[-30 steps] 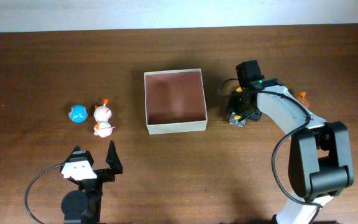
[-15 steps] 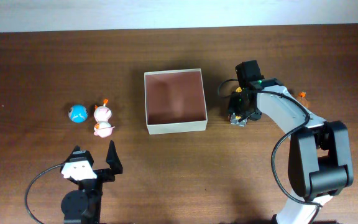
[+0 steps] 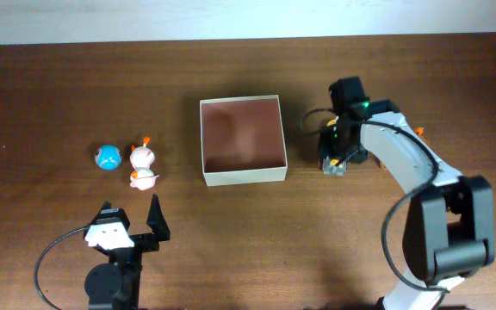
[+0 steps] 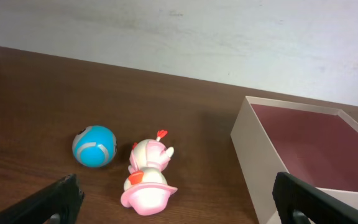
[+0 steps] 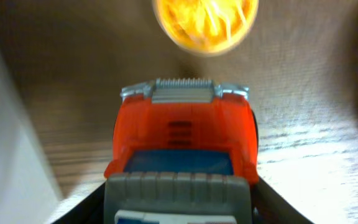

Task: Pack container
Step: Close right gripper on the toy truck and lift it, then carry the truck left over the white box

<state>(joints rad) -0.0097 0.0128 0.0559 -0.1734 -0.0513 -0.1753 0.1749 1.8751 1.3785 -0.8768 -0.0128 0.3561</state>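
Note:
The container point(image 3: 244, 175), a square shallow box with cream walls and a reddish-brown inside, stands mid-table and holds nothing; it also shows in the left wrist view point(image 4: 254, 154). My right gripper point(image 3: 335, 160) is just right of it, shut on an orange toy truck point(image 5: 185, 134) with a grey back. An orange-yellow ball point(image 5: 205, 22) lies just beyond the truck. My left gripper point(image 3: 130, 209) is open and empty near the front edge, with a blue ball point(image 3: 108, 157) and one pink-white toy point(image 3: 143, 167) beyond it.
A small orange toy point(image 3: 419, 132) lies right of the right arm. In the left wrist view the blue ball point(image 4: 94, 145) and the pink-white toy point(image 4: 149, 174) lie left of the container. A pale wall runs behind the table's far edge.
My right arm has shifted slightly to the right and up at the wrist, its gripper still at the truck beside the container. The left arm and the toys have not moved.

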